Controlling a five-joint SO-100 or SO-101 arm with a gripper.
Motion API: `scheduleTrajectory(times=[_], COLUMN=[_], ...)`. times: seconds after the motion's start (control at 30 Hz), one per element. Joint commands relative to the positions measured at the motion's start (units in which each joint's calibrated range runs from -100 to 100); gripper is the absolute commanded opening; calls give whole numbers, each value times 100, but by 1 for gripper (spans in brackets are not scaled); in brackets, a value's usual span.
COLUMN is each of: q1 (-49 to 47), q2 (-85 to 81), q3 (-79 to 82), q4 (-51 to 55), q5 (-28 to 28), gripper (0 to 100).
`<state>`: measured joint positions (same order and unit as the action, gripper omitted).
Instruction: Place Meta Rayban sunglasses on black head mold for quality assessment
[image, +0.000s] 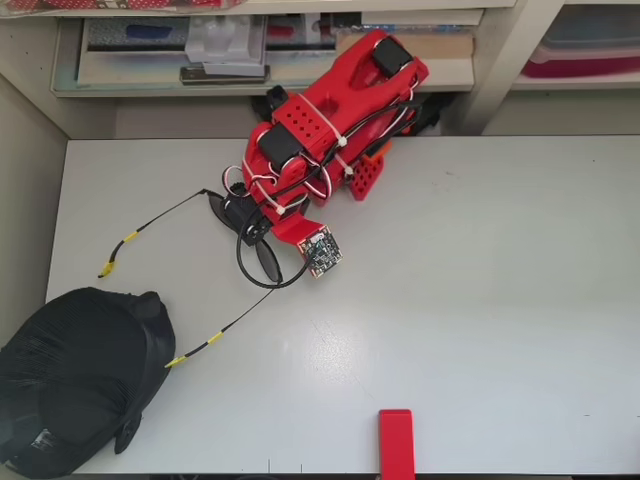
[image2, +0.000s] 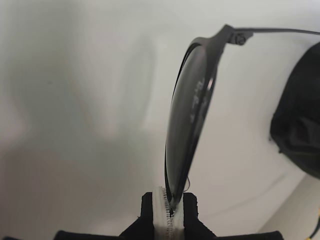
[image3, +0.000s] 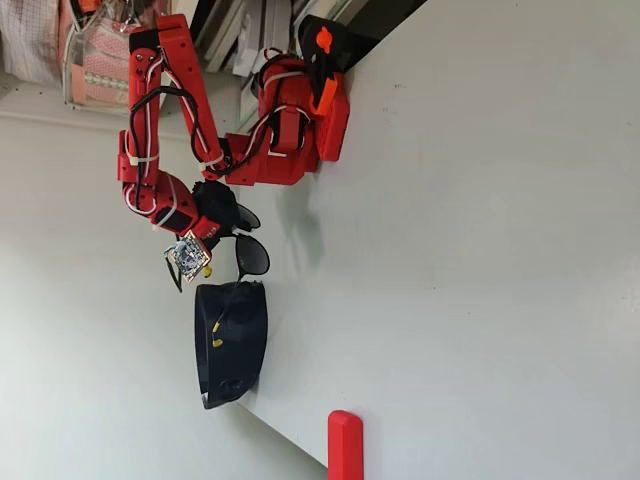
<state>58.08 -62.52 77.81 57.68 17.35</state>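
Gripper (image2: 170, 212) clenched on bridge of sunglasses (image2: 192, 110), held in air above table, well apart from head mold (image: 75, 380); temple arms trail toward head mold (yellow tips leading); approach slowly, arms straddling dome, keep frame level.

In the overhead view the end effector (image: 250, 222) hangs over the tabletop (image: 480, 280) with the sunglasses (image: 262, 255) pinched in it, their arms spread toward the lower left. That way stands the one big obstacle, the head mold (image: 80, 385), filling the tabletop's near left corner; one yellow-tipped arm ends just beside it. Between end effector and head mold the surface is bare. To the right of the end effector the tabletop lies open, broken only by a red block (image: 396, 440) at the near edge. Behind it, the arm's own red base (image: 365, 175) and shelves (image: 250, 60) close the way.
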Motion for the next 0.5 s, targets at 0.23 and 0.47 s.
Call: scheduleTrajectory(times=[0.23, 0.47], q1=[10, 196], q2=[-163, -163], q3=[81, 72], q4=[-381, -389], q5=[53, 200], gripper=[0, 0])
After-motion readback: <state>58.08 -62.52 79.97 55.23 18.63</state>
